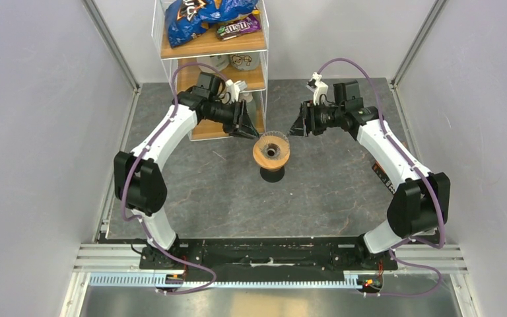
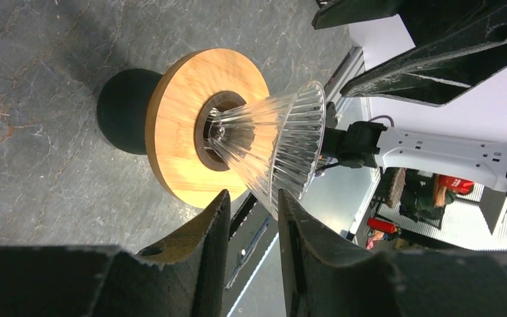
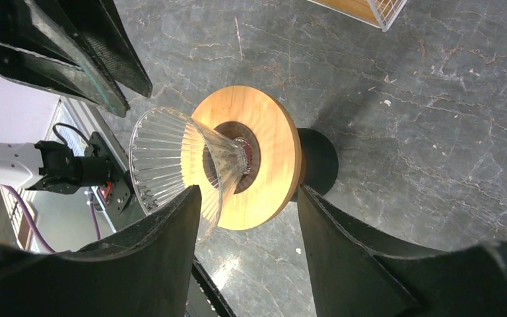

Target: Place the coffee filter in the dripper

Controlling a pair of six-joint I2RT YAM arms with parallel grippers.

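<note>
The dripper (image 1: 271, 150) stands upright mid-table: a clear ribbed glass cone in a round light-wood collar on a small black base. It also shows in the left wrist view (image 2: 178, 132) and the right wrist view (image 3: 270, 145). No filter shows in the cone, and the tan paper coffee filter is out of view in every frame. My left gripper (image 1: 246, 131) hovers just left of the glass rim, its jaws a narrow gap apart and empty (image 2: 254, 198). My right gripper (image 1: 297, 127) hovers to the dripper's right, part open and empty (image 3: 247, 198).
A white wire rack (image 1: 211, 46) with wooden shelves stands at the back left, holding snack bags and cups; its corner shows in the right wrist view (image 3: 370, 10). White walls close in the table on the left, right and back.
</note>
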